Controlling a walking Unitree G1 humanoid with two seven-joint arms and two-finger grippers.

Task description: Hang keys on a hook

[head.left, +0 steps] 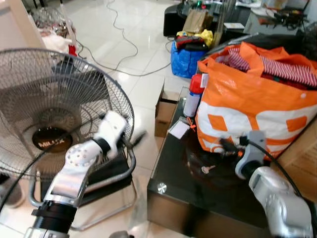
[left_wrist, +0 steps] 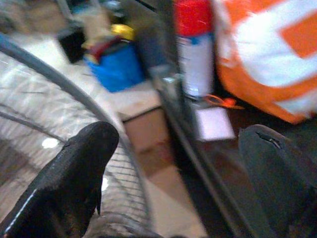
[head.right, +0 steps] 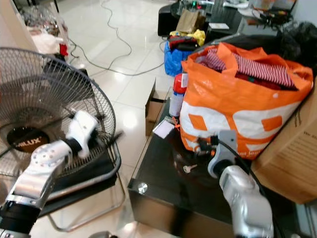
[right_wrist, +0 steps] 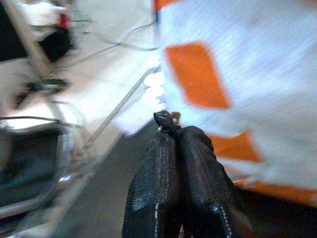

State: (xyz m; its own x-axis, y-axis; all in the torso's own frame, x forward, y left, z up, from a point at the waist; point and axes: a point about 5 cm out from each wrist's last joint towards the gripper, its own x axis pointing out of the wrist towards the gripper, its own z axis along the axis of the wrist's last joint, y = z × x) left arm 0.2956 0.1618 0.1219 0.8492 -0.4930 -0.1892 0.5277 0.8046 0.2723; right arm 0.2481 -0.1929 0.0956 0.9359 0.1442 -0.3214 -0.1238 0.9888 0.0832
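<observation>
Right tool (right_wrist: 177,130), fingers pressed together on nothing, hovers over the dark bench (head.left: 168,198) beside the orange bag (head.left: 257,104). Key (head.left: 207,169) lies flat just left of it, nearer this arm. Left tool (left_wrist: 173,163), fingers apart, hangs off-bench by the fan (head.left: 49,109).

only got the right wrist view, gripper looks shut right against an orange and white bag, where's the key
Observer: A small silver key lies on the black table, a little below the right gripper and apart from it.
Operator: ok and the left arm
Observer: The left gripper is open, held out in front of the fan, off the table's left edge.
Operator: anything else near the bag
Observer: A red-capped spray can stands at the left side of the orange bag, with a white tag lying in front of the can.
</observation>
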